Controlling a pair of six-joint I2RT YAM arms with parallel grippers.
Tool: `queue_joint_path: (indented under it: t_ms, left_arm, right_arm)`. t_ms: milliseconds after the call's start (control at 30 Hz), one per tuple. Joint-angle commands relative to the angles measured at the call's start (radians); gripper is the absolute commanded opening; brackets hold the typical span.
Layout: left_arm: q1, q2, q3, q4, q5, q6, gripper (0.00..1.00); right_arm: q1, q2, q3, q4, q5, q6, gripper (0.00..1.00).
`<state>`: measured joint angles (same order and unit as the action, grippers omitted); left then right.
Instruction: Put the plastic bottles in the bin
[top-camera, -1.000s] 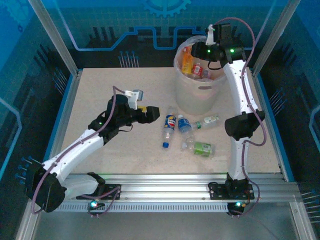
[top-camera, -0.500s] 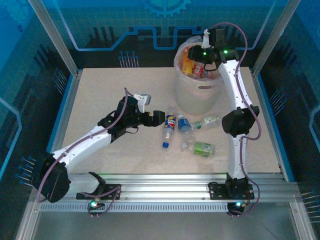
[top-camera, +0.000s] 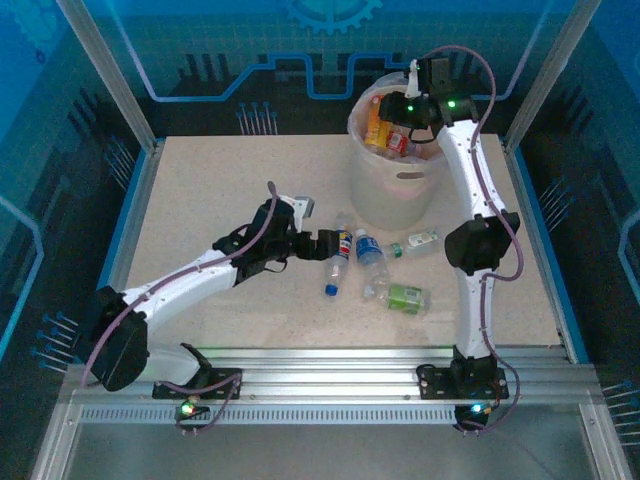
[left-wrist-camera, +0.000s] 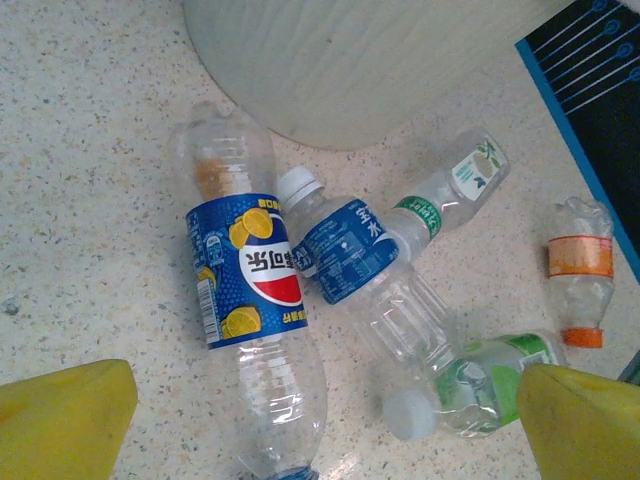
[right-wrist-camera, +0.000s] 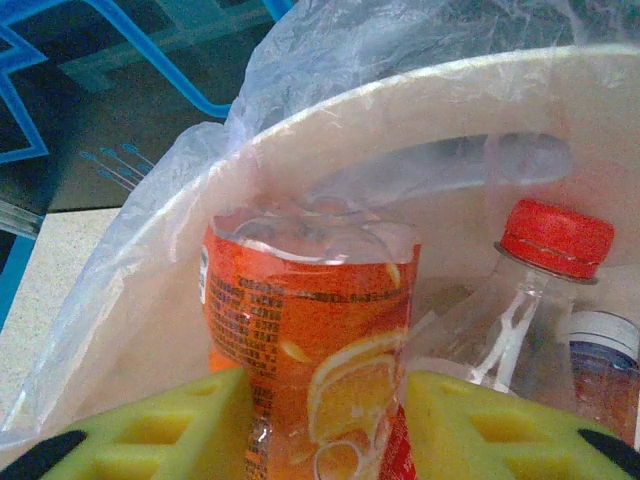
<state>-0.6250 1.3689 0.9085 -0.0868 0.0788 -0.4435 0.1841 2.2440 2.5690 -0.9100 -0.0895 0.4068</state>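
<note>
Now: L jaws wide apart over blue-label clear plastic bottle (left-wrist-camera: 250, 270), lying among other clear bottles (left-wrist-camera: 385, 300) mid speckled beige surface (top-camera: 220, 190); bare room to its left. R jaws opening around orange-label clear bottle (right-wrist-camera: 310, 340) inside round off-white plastic bin (top-camera: 395, 195), near far edge.

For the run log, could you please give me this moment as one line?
left gripper: open, hovering above Pepsi bottle | right gripper: opening around orange-label bottle inside bin
</note>
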Motion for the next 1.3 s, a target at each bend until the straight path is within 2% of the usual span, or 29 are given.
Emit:
queue_joint_path:
  t_ms: [0,167,267,433,467,500,767,900,1067,1267]
  left_arm:
    - [-0.022,0.024,0.030,-0.035,-0.040,0.015,0.99]
    - [-0.063,0.054,0.028,-0.046,-0.084,0.028,0.99]
    - [-0.089,0.082,0.029,-0.048,-0.097,0.030,0.99]
    - [-0.135,0.140,0.032,-0.037,-0.110,0.015,0.99]
    - [-0.144,0.154,0.035,-0.034,-0.116,0.013,0.99]
    - [-0.152,0.166,0.036,-0.033,-0.127,0.008,0.99]
    - [-0.173,0.245,0.058,-0.054,-0.202,-0.019,0.96]
    - [-0.172,0.284,0.081,-0.064,-0.248,-0.017,0.97]
    - [-0.172,0.358,0.133,-0.075,-0.298,-0.006,0.97]
    - [-0.172,0.443,0.194,-0.123,-0.342,0.004,0.97]
  right_arm:
    - [0.012,-0.046,-0.021,-0.099,-0.006,-0.028,0.50]
    - [0.014,-0.119,-0.021,-0.120,0.006,-0.050,0.60]
    - [0.014,-0.161,-0.029,-0.141,0.006,-0.062,0.69]
    - [0.015,-0.267,-0.129,-0.145,0.002,-0.069,0.84]
    - [0.015,-0.300,-0.170,-0.137,0.003,-0.068,0.89]
    - [0.016,-0.337,-0.219,-0.125,0.007,-0.066,1.00]
    - [0.021,-0.641,-0.640,0.027,0.070,-0.027,1.00]
    - [0.027,-0.748,-0.784,0.061,0.119,-0.009,1.00]
    - [0.029,-0.845,-0.903,0.101,0.150,0.022,1.00]
    - [0.031,-0.898,-0.959,0.117,0.169,0.044,1.00]
